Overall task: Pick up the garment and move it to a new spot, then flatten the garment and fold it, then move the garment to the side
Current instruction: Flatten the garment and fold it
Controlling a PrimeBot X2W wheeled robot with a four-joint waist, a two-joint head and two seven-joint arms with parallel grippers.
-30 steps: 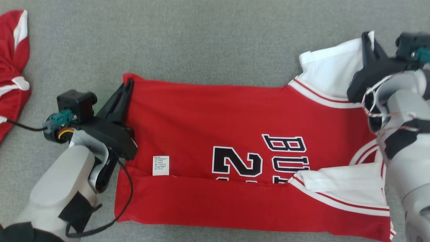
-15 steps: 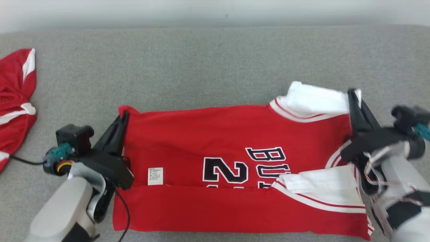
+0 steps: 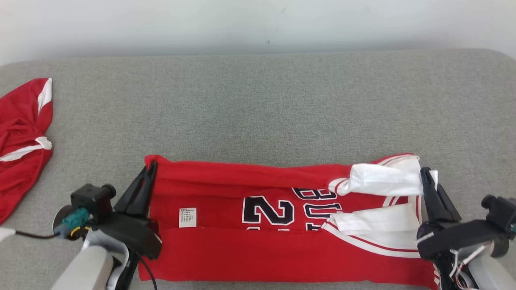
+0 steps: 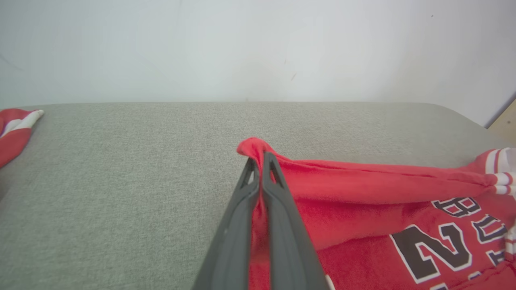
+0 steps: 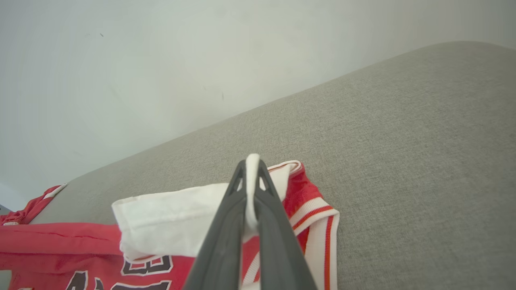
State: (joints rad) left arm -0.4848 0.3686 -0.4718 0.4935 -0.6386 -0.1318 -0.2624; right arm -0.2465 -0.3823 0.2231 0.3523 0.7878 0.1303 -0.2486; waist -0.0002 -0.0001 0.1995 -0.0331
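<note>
Firmly, the left hand [image 3: 149,171] is clenched on the far left corner of the jersey [image 3: 262,251], with red cloth pinched between its two dark fingers. The right hand [image 3: 425,174] is clamped the same way on the far right corner, where a strip of white cloth runs up between its fingers [image 5: 225,225]. The jersey lies stretched between them across the near part of the grey surface [image 3: 258,104], its far edge gathered into a ridge from one hand to the other.

A near fold lies over the lower part of the black number and letters [image 3: 268,210], so only "2" and part of "BU" can be read. The small white label [image 3: 188,217] carries print too fine to make out. A white sleeve [image 3: 383,181] covers the jersey's upper right, and the right hand's dark body hides its near right corner. Both pale forearms are cut off by the bottom edge of the head view.

Well apart to the left lies another red and white garment [image 3: 22,141], cut off by the frame. A pale wall [image 3: 242,24] rises behind the surface.
</note>
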